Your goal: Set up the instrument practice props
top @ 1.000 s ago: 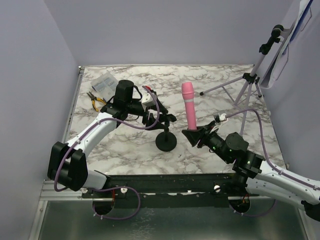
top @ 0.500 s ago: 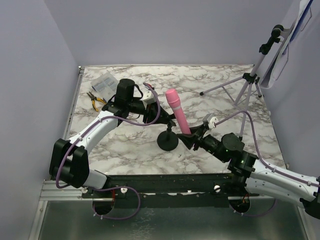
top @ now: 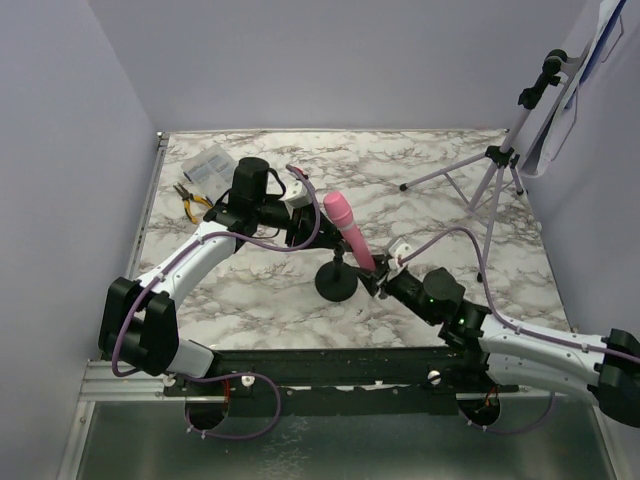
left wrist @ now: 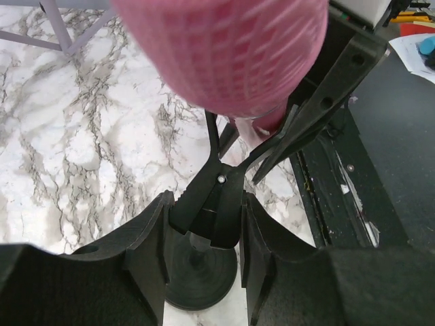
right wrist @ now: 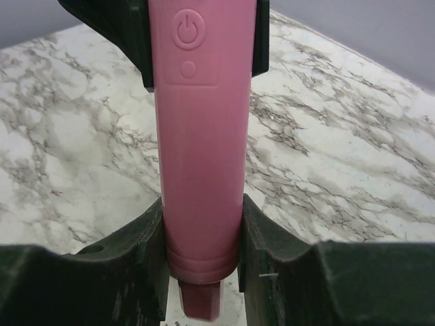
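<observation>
Overhead view: bright, even, diffuse light from above. No glare on the marble surface [top: 400,150], and only faint soft shadows by the mic stand [top: 335,283].
Left wrist view: pink microphone [left wrist: 224,47] head very close and blurred; marble behind it sharper.
Right wrist view: microphone sharp, bottom foreground dark.

mic [top: 349,229] over mic stand [top: 336,284], pliers [top: 190,201] far L

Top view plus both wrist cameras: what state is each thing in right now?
pink microphone: tilted, lower end at the stand's clip.
mic stand: upright on its round base.
left gripper: shut on the mic stand's clip.
right gripper: shut on the pink microphone.
music stand: standing on its tripod.
sheet music: resting on the music stand's desk.
orange-handled pliers: lying flat, clear of both grippers.
clear plastic box: lying flat beside the pliers.
</observation>
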